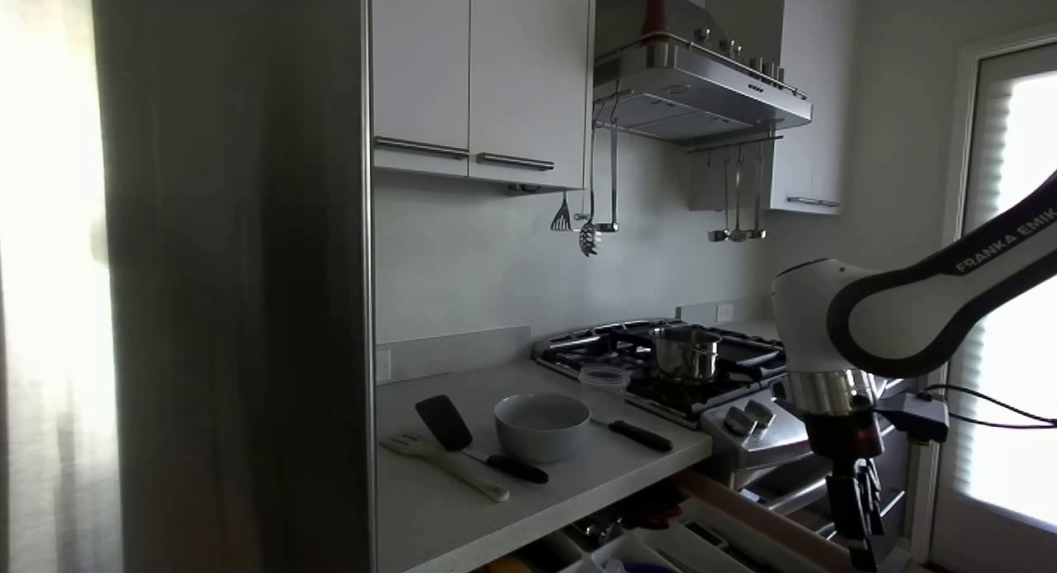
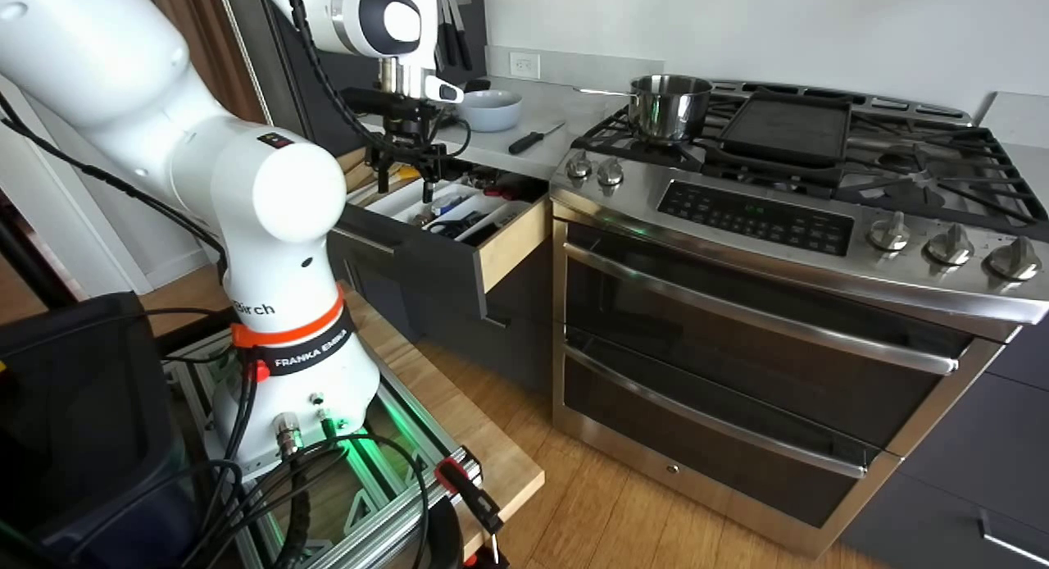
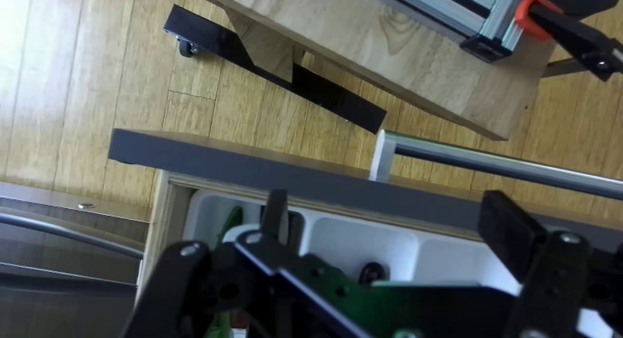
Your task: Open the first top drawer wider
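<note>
Past the countertop's edge point(image 1: 570, 507), the probably heavy utensil drawer point(image 2: 442, 266) wants its bar handle point(image 3: 506, 165) pulled; claw point(image 2: 406, 186) spread, empty.

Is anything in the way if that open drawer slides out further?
Possibly the wooden platform: in the wrist view it lies ahead of the drawer, with floor showing between. Heights are unclear, so I can't say whether they'd meet.

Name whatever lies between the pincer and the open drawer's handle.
In the wrist view, the drawer's dark front panel lies between: the handle is on its outer face, and the open pincer shows mostly over the white tray.
</note>
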Tool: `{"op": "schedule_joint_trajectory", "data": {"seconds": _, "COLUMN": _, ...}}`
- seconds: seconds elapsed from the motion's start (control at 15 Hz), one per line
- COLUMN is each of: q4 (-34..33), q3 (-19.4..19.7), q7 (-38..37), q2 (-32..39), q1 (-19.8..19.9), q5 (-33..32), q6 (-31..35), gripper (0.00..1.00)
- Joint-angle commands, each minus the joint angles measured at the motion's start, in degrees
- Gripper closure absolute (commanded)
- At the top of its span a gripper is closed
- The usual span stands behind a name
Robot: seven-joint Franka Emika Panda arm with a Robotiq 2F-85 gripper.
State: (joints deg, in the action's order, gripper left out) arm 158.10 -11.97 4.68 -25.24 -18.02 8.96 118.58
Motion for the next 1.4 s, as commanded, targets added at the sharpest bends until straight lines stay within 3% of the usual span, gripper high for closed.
{"op": "schedule_joint_trajectory", "data": {"seconds": 0.0, "q4": -0.17, "q3": -1.82, "q7": -1.64, "q2": 3.86, "q1": -2.43, "q5": 4.08, "q6": 4.62, "gripper": 0.0}}
{"op": "schedule_joint_trajectory", "data": {"seconds": 0.4, "q4": -0.17, "q3": -3.74, "q7": -4.4, "q2": 9.19, "q1": -2.99, "q5": 6.36, "q6": 13.7, "gripper": 0.0}}
{"op": "schedule_joint_trajectory", "data": {"seconds": 0.67, "q4": -0.22, "q3": -5.31, "q7": -10.36, "q2": 12.96, "q1": -2.13, "q5": 3.82, "q6": 21.65, "gripper": 0.0}}
{"op": "schedule_joint_trajectory", "data": {"seconds": 1.07, "q4": -0.23, "q3": -7.65, "q7": -18.44, "q2": 18.74, "q1": -1.43, "q5": -1.99, "q6": 24.87, "gripper": 0.0}}
{"op": "schedule_joint_trajectory", "data": {"seconds": 1.33, "q4": -0.26, "q3": -7.86, "q7": -19.84, "q2": 20.86, "q1": -2.31, "q5": -2.04, "q6": 22.39, "gripper": 0.0}}
